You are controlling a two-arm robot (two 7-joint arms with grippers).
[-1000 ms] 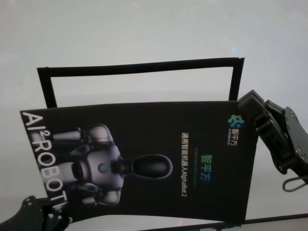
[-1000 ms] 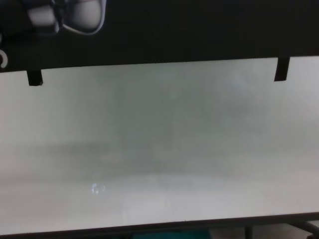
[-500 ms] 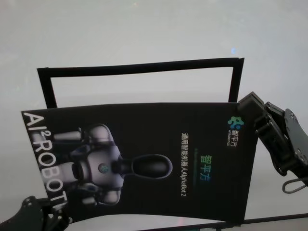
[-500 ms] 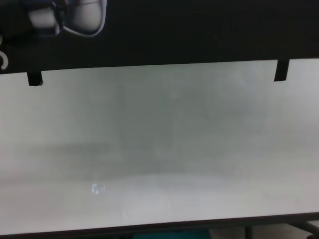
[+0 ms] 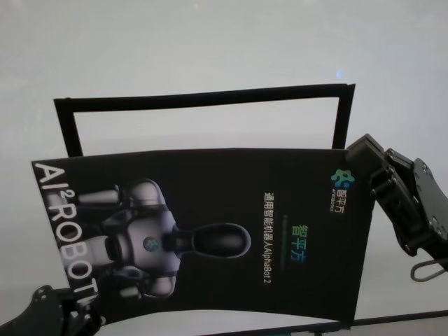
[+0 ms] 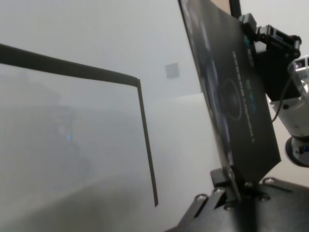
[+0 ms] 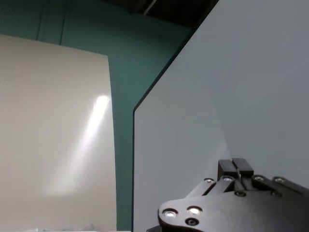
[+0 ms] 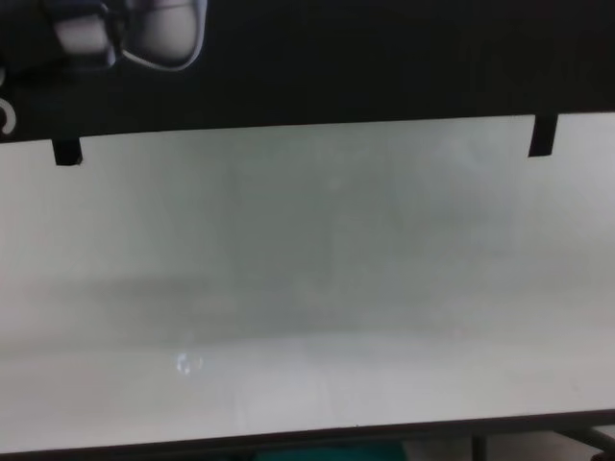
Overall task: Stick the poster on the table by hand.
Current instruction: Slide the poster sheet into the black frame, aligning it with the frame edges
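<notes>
The black poster [image 5: 210, 238] with the white-grey robot and "AI² ROBOT" letters hangs lifted and tilted above the white table [image 5: 210, 42], held between both arms. My left gripper [image 5: 70, 309] pinches its near left corner; in the left wrist view the fingers [image 6: 231, 186] are shut on the sheet's edge. My right gripper [image 5: 352, 150] grips the far right corner; in the right wrist view its fingers [image 7: 235, 167] are shut on the sheet's pale back [image 7: 231, 87]. In the chest view the poster [image 8: 336, 58] fills the top.
Narrow black tape strips [image 5: 203, 98] form a three-sided frame on the table behind the poster; its two ends show in the chest view [image 8: 541, 136]. The table's dark near edge [image 8: 307, 440] runs along the bottom. A teal floor [image 7: 120, 58] shows below that edge.
The poster's right side and my right gripper have sunk slightly toward the table. The left gripper has barely moved.
</notes>
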